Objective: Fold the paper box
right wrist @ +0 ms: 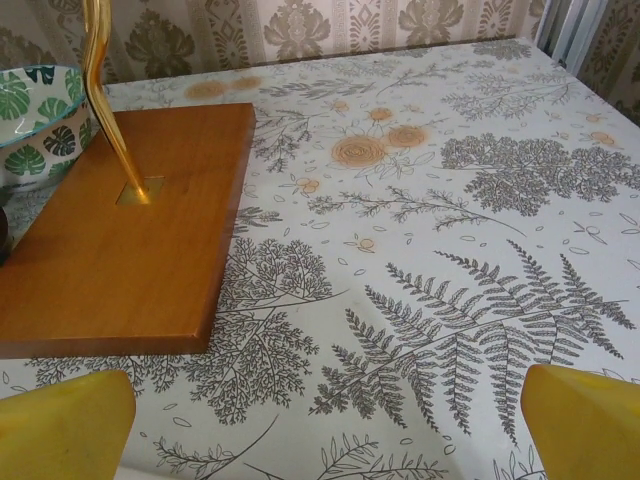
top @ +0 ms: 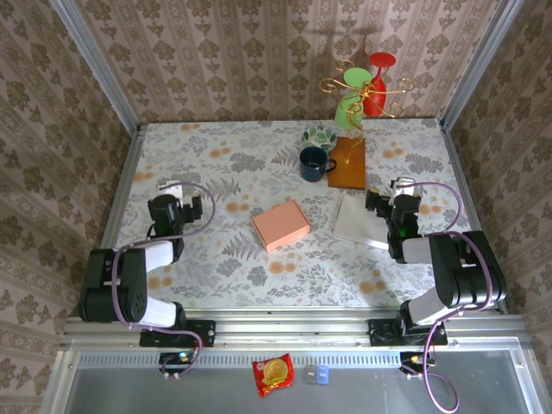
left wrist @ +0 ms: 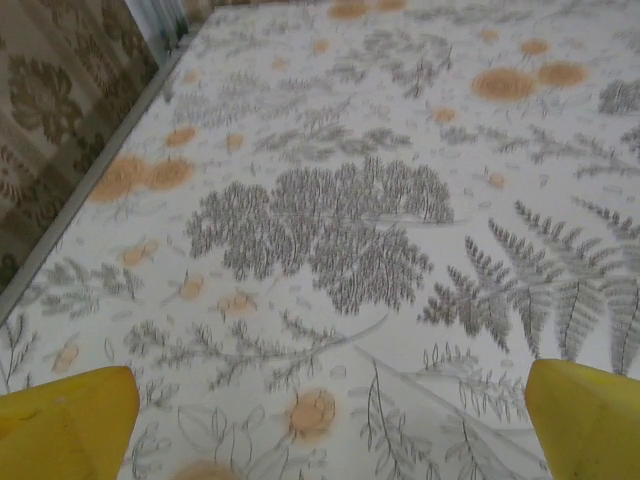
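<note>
Yellow left fingers (left wrist: 65, 425) sit at the bottom corners of your left wrist view. They are spread wide with nothing but fern-printed tabletop (left wrist: 330, 230) between them, so they are open and empty. Your right fingers (right wrist: 585, 425) are spread just as wide and grip nothing either.

Take the paper box (top: 280, 225) as your marker. It is pink, lies flat about mid-tabletop and is turned at a slant to the edges. Nothing touches it. Your left fingers are well to the left of the box and your right fingers well to the right of it, both a little beyond it.

Between the box and your right fingers lies a white sheet (top: 360, 222), apart from the box and close to the right arm. Beyond the box and to its right is a wooden board (right wrist: 120, 240) with a gold wire stem (right wrist: 108, 100) rising from a slot in it. Seen from above, the wire carries a green cup-like shape (top: 352, 97) and a red cup-like shape (top: 378, 79). A dark blue mug (top: 314, 163) stands beyond the box, just beside the board. A leaf-patterned bowl (right wrist: 35, 110) stands farther beyond the box, past the mug. On the near side of the box, off the tabletop on the grey ledge (top: 129, 379), lie a red snack packet (top: 272, 374) and a small blue item (top: 317, 374).
</note>
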Controlling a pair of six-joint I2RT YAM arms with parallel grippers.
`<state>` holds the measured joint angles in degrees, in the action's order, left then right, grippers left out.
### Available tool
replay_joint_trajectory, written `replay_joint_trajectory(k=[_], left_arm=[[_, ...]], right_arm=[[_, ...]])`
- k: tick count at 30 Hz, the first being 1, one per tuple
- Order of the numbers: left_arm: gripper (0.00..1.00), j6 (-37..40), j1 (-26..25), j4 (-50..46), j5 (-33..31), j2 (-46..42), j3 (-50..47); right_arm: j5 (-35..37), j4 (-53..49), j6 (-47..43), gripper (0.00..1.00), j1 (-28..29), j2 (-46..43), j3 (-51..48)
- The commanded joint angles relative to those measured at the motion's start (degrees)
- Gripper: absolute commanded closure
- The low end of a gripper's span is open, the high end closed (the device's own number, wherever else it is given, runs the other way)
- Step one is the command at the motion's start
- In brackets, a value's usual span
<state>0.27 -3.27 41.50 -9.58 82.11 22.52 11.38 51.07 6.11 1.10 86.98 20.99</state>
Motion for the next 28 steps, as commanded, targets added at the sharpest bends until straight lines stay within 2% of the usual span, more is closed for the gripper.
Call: replay_joint_trajectory(k=[1,2,4,6,8,28], left_arm=[[0.00,1.83,0.76,19.95,0.15,7.11,-5.06],[0.00,2.44,1.06,26.98,-0.24,9.11,-6.73],[0.00,0.06,1.47,21.41,-0.66,6.29,-6.58],[0.00,0.98,1.81,20.89,-0.17,7.62,-4.65],[0.00,0.60,1.91,13.12,0.29,7.04,-1.43],[0.00,1.45,1.42,16.91,-0.11,7.21,-2.98]], right_arm=[[2.50,2.39,-0.93,0.00,0.47,0.38,-0.30],[2.78,2.35,-1.01,0.00,0.56,0.40,-0.25],[3.28,2.07,-1.15,0.00,0.83,0.55,-0.01],[3.35,2.06,-1.17,0.00,0.86,0.48,-0.03],[4.34,0.52,-1.54,0.00,1.45,0.64,0.92],[4.61,1.27,-1.89,0.00,1.80,0.65,0.59]])
